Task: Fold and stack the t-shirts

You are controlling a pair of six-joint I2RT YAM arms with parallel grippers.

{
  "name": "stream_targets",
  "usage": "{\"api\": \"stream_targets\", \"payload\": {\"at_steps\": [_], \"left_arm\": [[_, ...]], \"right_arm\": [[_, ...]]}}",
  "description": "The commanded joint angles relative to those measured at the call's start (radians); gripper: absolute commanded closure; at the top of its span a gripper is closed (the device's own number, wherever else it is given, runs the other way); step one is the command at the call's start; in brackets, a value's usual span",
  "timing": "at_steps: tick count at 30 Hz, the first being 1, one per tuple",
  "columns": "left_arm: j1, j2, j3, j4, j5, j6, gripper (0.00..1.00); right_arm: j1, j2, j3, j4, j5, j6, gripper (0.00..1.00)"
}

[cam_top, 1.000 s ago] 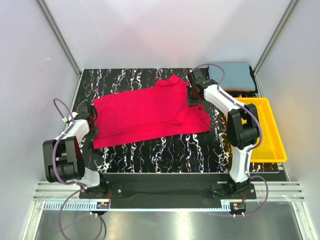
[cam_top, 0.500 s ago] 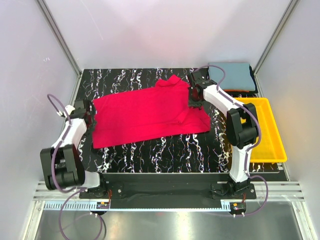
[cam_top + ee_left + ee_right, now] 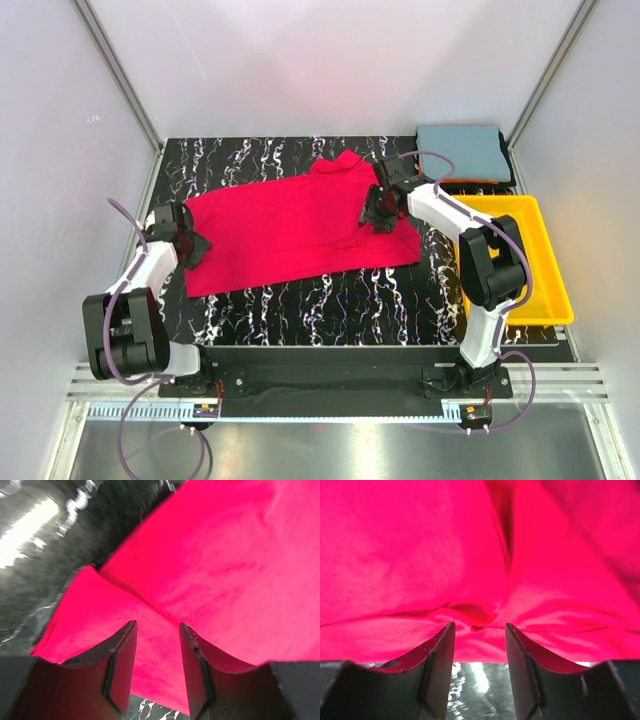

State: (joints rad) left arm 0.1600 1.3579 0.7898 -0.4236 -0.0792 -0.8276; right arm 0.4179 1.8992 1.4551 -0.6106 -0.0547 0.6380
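- Black tabletop (image 3: 300, 300) veined with white, like marble.
- Plain white walls (image 3: 320, 60) on three sides, softly lit.
- Silver metal posts (image 3: 118, 75) slant up the back corners.
- Silver rails (image 3: 580, 380) run along the near edge.

Open marble strip (image 3: 330, 305) nearest (tray (image 3: 545, 280), folded shirts (image 3: 460, 150) block right)

Black marbled table (image 3: 300, 295): red t-shirt (image 3: 290, 225) spread at centre; folded shirt stack (image 3: 460, 150) placed far right; yellow tray (image 3: 545, 280) set at right edge.

Yellow tray (image 3: 546, 276), black marbled table (image 3: 330, 296)
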Motion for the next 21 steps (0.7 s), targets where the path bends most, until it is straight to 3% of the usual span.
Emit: {"api": "stream_targets", "payload": {"at_steps": [1,15,21], "left_arm": [[0.000,0.020,-0.006,0.068,0.108,0.031,0.56],[-0.005,0.015,-0.095,0.062,-0.019,-0.037,0.57],[-0.007,0.093,-0.072,0.049,0.010,-0.028,0.57]], "right_arm": [[0.021,0.004,-0.032,0.078,-0.046,0.164,0.48],[0.021,0.052,-0.101,0.115,-0.093,0.439,0.51],[0.021,0.080,-0.093,0.112,-0.102,0.476,0.53]]}}
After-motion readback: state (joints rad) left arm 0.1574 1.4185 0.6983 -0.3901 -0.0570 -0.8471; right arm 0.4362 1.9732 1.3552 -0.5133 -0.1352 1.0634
